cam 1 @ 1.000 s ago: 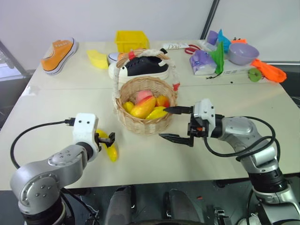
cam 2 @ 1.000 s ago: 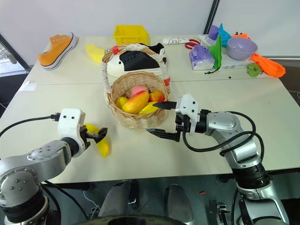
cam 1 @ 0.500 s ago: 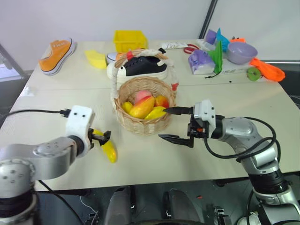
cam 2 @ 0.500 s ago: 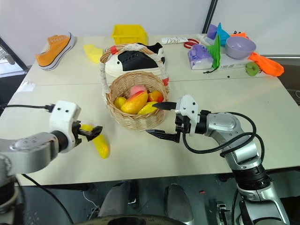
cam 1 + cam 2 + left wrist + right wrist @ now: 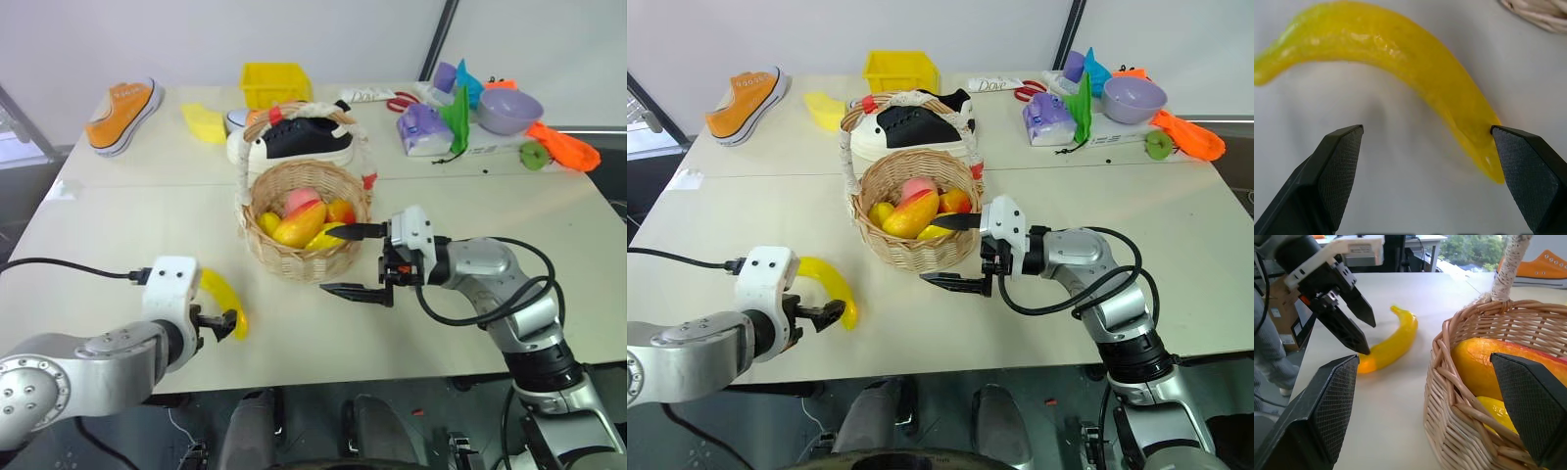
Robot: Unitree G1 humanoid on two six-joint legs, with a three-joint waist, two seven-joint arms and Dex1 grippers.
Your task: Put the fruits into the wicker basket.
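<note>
One long curved yellow toy banana (image 5: 227,297) lies on the pale tabletop (image 5: 118,225) at lower left of my head view, outside the round tan wicker basket (image 5: 304,257) at centre. My left gripper (image 5: 218,323) is released, its tips just at the banana's near end, grasping nothing. The red-and-yellow mango (image 5: 300,224) sits inside the basket. My right gripper (image 5: 351,260) hangs spread wide beside the basket's right wall, empty.

Curved yellow banana (image 5: 828,281) flat on table, mango (image 5: 911,214) inside wicker basket (image 5: 911,250).
</note>
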